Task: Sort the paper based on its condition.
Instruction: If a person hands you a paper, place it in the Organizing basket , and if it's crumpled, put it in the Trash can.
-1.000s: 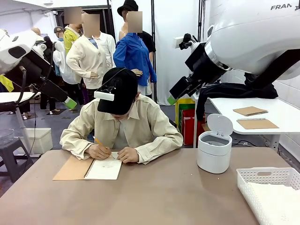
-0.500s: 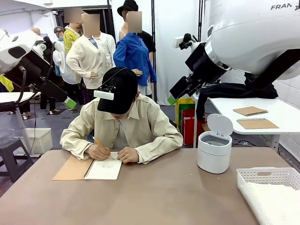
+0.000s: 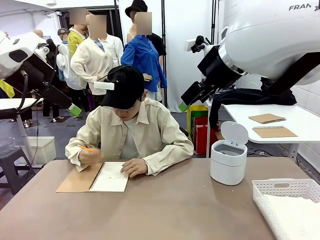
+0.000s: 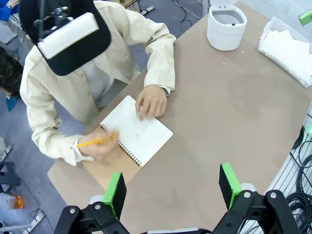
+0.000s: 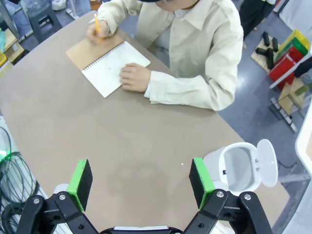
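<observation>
Hovering, left fingers (image 4: 116, 191) and right fingers (image 5: 81, 181) apart, I see a person (image 3: 136, 136) over the notebook (image 3: 113, 180), bin (image 3: 229, 161), paper (image 3: 296, 218) in tray (image 3: 286, 185).

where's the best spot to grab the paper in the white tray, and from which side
Probably from straight above with the right gripper, whose jaws stand open. The paper lies low inside the tray, whose lattice walls block any sideways approach. Pinch the top sheet where it lifts or wrinkles, near an edge; a flat middle offers nothing to pinch.
</observation>
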Available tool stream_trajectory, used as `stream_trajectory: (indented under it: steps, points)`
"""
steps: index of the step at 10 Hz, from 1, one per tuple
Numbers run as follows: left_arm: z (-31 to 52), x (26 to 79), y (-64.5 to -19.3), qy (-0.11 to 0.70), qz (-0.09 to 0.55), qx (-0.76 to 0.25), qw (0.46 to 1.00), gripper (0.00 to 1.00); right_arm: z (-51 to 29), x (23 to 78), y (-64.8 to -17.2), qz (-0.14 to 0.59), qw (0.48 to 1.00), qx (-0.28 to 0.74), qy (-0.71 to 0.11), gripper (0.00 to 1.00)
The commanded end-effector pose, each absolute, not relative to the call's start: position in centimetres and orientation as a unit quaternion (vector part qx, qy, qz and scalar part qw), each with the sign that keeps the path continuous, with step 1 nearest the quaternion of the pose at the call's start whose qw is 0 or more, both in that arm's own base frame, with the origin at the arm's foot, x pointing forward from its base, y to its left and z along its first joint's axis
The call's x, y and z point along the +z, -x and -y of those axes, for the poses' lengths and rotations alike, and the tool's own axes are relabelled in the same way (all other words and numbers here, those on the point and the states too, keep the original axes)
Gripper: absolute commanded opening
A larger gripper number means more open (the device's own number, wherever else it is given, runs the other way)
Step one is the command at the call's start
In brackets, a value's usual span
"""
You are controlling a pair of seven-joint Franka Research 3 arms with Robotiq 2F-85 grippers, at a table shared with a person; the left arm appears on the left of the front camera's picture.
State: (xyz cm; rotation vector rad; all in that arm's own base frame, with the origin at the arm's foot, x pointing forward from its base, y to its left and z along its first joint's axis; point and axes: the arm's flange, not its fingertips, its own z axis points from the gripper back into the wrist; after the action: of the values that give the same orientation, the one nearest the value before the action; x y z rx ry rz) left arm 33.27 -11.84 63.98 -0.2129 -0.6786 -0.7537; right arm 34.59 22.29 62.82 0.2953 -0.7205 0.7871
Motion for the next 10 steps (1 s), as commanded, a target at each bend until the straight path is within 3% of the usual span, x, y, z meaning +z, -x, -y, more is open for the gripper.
stream_trajectory:
  steps: [1,10]
  points:
    - [11.82,63.92,-33.30,0.103,0.323,-0.358,0.870,1.00,-22.27,62.79,-34.59,0.340,0.852,0.373,-0.140,1.00]
    - [11.82,63.92,-33.30,0.103,0.323,-0.358,0.870,1.00,-22.27,62.79,-34.59,0.340,0.852,0.373,-0.140,1.00]
